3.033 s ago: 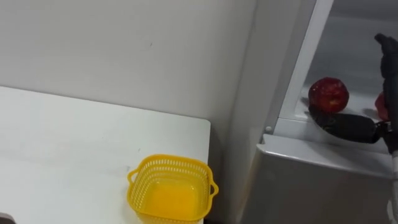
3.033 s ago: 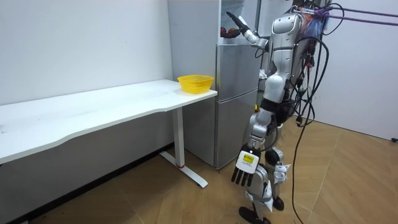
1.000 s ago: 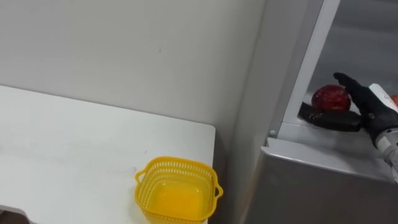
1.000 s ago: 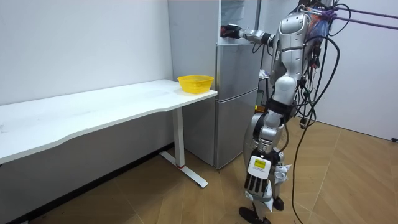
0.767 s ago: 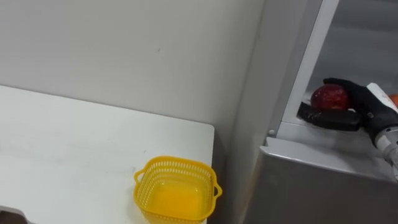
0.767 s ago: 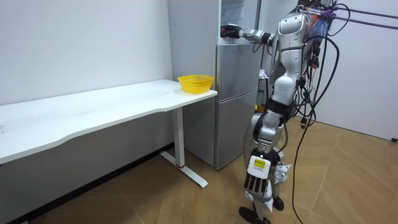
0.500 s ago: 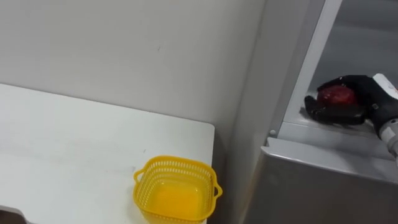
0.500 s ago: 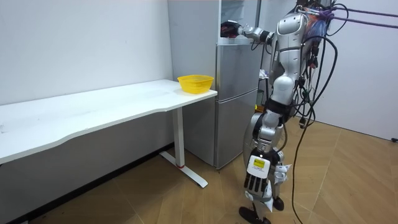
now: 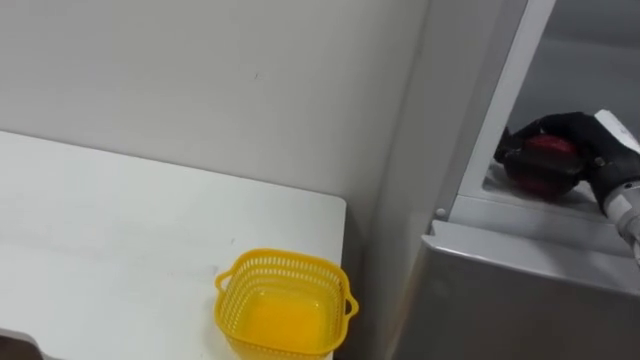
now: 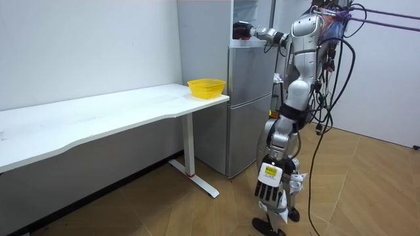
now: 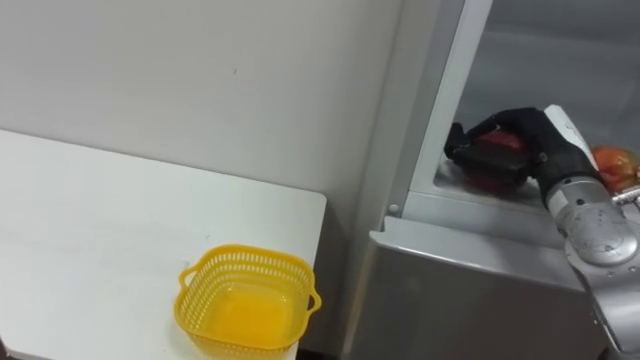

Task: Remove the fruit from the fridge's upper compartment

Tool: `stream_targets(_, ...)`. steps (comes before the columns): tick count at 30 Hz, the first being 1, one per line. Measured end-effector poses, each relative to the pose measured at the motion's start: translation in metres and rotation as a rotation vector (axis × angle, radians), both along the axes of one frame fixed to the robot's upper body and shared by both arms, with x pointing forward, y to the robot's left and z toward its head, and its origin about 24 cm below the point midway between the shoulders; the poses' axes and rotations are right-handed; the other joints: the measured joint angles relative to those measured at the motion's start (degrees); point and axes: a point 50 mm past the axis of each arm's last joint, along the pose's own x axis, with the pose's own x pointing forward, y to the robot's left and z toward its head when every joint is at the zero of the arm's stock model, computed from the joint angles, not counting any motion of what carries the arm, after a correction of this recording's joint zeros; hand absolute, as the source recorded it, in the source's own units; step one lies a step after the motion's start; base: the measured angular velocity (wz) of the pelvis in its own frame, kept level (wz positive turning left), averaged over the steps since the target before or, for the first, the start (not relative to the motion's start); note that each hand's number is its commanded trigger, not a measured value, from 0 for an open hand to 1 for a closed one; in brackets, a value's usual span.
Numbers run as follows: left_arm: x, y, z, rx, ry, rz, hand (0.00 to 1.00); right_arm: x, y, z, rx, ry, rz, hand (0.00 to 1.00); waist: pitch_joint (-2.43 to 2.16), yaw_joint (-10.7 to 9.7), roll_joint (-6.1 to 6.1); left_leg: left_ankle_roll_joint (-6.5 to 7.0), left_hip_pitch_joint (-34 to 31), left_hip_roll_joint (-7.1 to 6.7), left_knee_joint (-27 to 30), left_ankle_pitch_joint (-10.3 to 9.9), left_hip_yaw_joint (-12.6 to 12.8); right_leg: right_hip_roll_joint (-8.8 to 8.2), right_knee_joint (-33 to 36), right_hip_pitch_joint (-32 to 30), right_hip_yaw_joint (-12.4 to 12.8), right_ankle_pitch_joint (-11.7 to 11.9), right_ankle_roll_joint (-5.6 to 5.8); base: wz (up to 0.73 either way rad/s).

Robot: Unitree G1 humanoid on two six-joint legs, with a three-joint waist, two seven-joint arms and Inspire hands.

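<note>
We are showing the grasp stage of the retrieval. The right hand (image 9: 583,148) is reaching into the upper compartment (image 9: 520,205) of the fridge (image 10: 249,98), its fingers and thumb curling closed round a red apple (image 9: 545,162). The apple is sitting low at the near left of that compartment, close to the sill. The left hand (image 10: 265,188) is hanging at the robot's side with its fingers loose, carrying nothing. To do this step well, we are judging that the hand should be firm all round the fruit before it draws back. It should then be lifting slightly to clear the sill and pulling out straight, away from the frame on the left and from the second, orange-red fruit (image 11: 612,160) lying just to the right. The apple is roughly round, so we are reading no clear long axis. The fingers are covering its top, so we cannot tell which way its stem is pointing. The yellow basket (image 9: 232,300) is waiting empty at the right end of the white table (image 9: 120,230), well apart from the apple and lower down to the left.
</note>
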Motion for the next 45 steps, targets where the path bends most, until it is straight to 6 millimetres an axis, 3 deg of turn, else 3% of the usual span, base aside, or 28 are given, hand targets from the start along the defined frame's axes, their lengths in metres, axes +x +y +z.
stream_targets(5, 0.003, 0.000, 0.000, 0.006, -0.011, -0.002, 0.00, -0.001, 0.004, 0.005, 0.016, -0.035, 0.004, 1.00, 0.31, -0.1, 0.44, 0.00, -0.1, -0.03, 0.1, 0.0, 0.0, 0.03, 0.0, 0.0, 0.1, 0.0, 0.00, 0.00)
stream_targets(6, 0.003, 0.001, 0.000, 0.009, -0.014, 0.001, 0.00, -0.002, 0.006, 0.009, -0.005, -0.054, -0.001, 1.00, 0.34, -1.1, 0.51, 0.00, -0.3, -0.03, 0.1, 0.0, 0.0, 0.04, 0.0, -0.2, 0.0, 0.0, 0.00, 0.00)
stream_targets(9, 0.002, 0.003, 0.001, 0.026, -0.015, 0.015, 0.00, -0.007, 0.016, 0.025, -0.050, -0.148, -0.004, 1.00, 0.20, -2.2, 0.88, -0.01, -1.1, -0.03, 0.2, 0.0, 0.2, 0.05, 0.0, -0.9, 0.0, 0.0, 0.00, 0.00)
stream_targets(10, 0.002, 0.003, 0.001, 0.034, -0.015, 0.018, 0.00, -0.011, 0.018, 0.028, -0.051, -0.181, -0.011, 1.00, -0.03, -2.6, 1.02, -0.01, -0.9, -0.05, 0.4, 0.0, 0.2, 0.02, 0.0, -0.8, 0.1, 0.0, 0.00, 0.00)
stream_targets(17, 0.010, -0.002, -0.001, 0.054, -0.063, 0.036, 0.00, -0.035, 0.031, 0.020, -0.017, -0.337, -0.048, 1.00, 0.36, -2.6, 2.09, 0.02, 0.0, -0.09, 0.4, 0.1, 0.5, -0.03, 0.0, -0.4, 0.5, 0.0, 0.05, -0.03)
stream_targets(21, 0.009, -0.013, -0.005, 0.035, -0.079, 0.063, 0.00, -0.049, 0.041, 0.025, -0.042, -0.455, -0.057, 1.00, 0.83, -2.9, 3.96, 0.11, 0.0, 0.24, 0.0, 0.0, 1.0, -0.03, 0.3, -0.5, 1.4, 0.1, 0.14, -0.08)
stream_targets(25, 0.006, -0.015, -0.006, 0.040, -0.069, 0.070, 0.00, -0.063, 0.046, 0.031, -0.105, -0.576, -0.101, 1.00, 0.36, -3.2, 5.33, 0.09, 0.5, 0.09, -0.2, 0.0, 1.1, -0.16, 0.9, -0.6, 1.6, 0.1, 0.13, -0.04)
stream_targets(30, 0.009, -0.019, -0.008, 0.028, -0.076, 0.063, 0.00, -0.084, 0.054, 0.037, -0.087, -0.715, -0.130, 1.00, 0.39, -3.4, 5.12, 0.04, 0.7, 0.02, -0.2, 0.0, 1.6, 0.03, 0.5, -0.4, 2.0, 0.0, 0.12, -0.04)
stream_targets(35, 0.013, -0.020, -0.008, 0.027, -0.097, 0.040, 0.00, -0.105, 0.067, 0.034, -0.160, -0.830, -0.096, 1.00, 0.10, -3.3, 4.30, 0.08, 1.1, 0.02, -0.2, 0.1, 1.9, 0.07, 0.0, -0.1, 1.9, 0.1, 0.15, -0.01)
stream_targets(41, 0.023, -0.021, -0.009, 0.026, -0.126, 0.041, 0.00, -0.115, 0.077, 0.033, -0.235, -0.868, -0.053, 1.00, 0.35, -2.9, 3.96, 0.08, 1.1, 0.07, -0.7, 0.0, 2.0, 0.12, 0.0, 0.0, 2.0, 0.1, 0.15, 0.00)
stream_targets(45, 0.026, -0.021, -0.009, 0.024, -0.132, 0.038, 0.00, -0.123, 0.094, 0.033, -0.239, -0.897, 0.018, 1.00, 0.43, -2.1, 3.61, 0.06, 1.7, 0.08, -1.3, 0.1, 2.0, 0.29, 0.0, 0.1, 2.5, 0.1, 0.15, -0.05)
